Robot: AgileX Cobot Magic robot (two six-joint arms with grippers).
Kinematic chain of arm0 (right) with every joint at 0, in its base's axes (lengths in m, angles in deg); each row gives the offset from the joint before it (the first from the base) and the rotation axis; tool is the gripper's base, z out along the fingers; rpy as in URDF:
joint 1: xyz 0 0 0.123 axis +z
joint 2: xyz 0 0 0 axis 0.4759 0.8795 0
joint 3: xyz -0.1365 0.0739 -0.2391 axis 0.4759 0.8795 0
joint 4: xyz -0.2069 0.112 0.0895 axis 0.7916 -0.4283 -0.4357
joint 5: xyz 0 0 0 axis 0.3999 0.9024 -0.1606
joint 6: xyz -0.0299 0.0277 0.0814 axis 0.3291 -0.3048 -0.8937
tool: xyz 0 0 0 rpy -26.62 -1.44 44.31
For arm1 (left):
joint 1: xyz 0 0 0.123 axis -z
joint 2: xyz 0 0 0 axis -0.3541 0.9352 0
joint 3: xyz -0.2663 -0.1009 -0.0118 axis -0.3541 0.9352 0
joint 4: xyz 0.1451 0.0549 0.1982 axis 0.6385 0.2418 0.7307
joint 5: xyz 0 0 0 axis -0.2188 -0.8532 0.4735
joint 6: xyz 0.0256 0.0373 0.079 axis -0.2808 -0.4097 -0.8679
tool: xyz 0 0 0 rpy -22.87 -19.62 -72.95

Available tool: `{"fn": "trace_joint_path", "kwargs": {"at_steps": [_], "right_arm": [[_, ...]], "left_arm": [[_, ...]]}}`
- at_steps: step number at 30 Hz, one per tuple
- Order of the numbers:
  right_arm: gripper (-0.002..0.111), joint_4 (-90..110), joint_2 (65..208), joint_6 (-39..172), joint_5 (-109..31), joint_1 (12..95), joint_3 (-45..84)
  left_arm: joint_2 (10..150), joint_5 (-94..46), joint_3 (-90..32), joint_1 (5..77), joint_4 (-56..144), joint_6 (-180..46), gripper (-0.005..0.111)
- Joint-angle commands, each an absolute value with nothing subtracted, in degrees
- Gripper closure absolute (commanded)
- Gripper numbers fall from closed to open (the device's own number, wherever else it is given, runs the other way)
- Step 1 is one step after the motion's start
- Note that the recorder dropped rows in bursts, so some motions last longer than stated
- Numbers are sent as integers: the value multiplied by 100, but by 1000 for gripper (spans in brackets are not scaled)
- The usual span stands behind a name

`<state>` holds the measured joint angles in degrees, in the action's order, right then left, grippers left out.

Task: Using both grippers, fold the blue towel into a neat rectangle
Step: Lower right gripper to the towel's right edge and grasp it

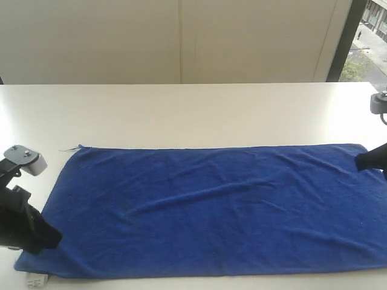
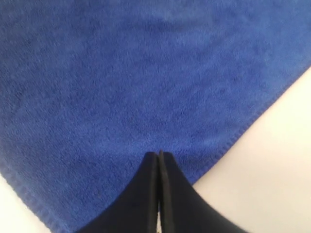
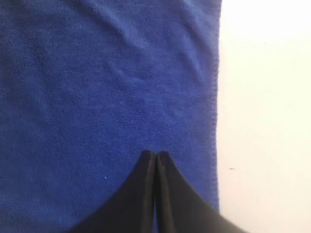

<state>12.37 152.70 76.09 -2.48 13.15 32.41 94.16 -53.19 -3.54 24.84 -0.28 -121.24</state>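
A plain royal-blue towel (image 1: 205, 205) is pictured against a cream-white table (image 1: 193, 115), its tag (image 1: 37, 280) white. The left gripper (image 2: 159, 154) and right gripper (image 3: 155, 154) are shown solid black, a block (image 1: 27, 160) light grey.

No text, label, brand, number or sign can be read in any of the views. The small white tag (image 1: 37, 280) at the near left corner of the large royal-blue fuzzy microfibre towel (image 1: 211, 205) is too small and blurred for any print on it to be made out.
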Motion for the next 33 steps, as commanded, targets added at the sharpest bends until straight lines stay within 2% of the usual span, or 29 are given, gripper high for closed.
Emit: {"fn": "trace_joint_path", "kwargs": {"at_steps": [1, 11, 16, 21, 28, 33], "right_arm": [[108, 960, 15457, 7825, -369, 1332, 3225], [108, 648, 15455, 8078, -406, 1332, 3225], [108, 202, 15455, 8402, -406, 1332, 3212], [108, 157, 15455, 8402, -369, 1332, 3164], [108, 145, 15455, 8495, -424, 1332, 3164], [108, 105, 15808, 8456, -592, 1015, 2963]], "left_arm": [[9584, -5396, -155, 2489, 74, -12153, 107], [9776, -5218, 247, 2489, 717, -12125, 107], [9776, -5211, 307, 2489, 1665, -11065, 107], [9213, -6160, -320, 2489, 1523, -10933, 107], [8683, -5683, -561, 2489, 625, -10933, 107], [8262, -6285, -725, 2489, 205, -11274, 107]]}}
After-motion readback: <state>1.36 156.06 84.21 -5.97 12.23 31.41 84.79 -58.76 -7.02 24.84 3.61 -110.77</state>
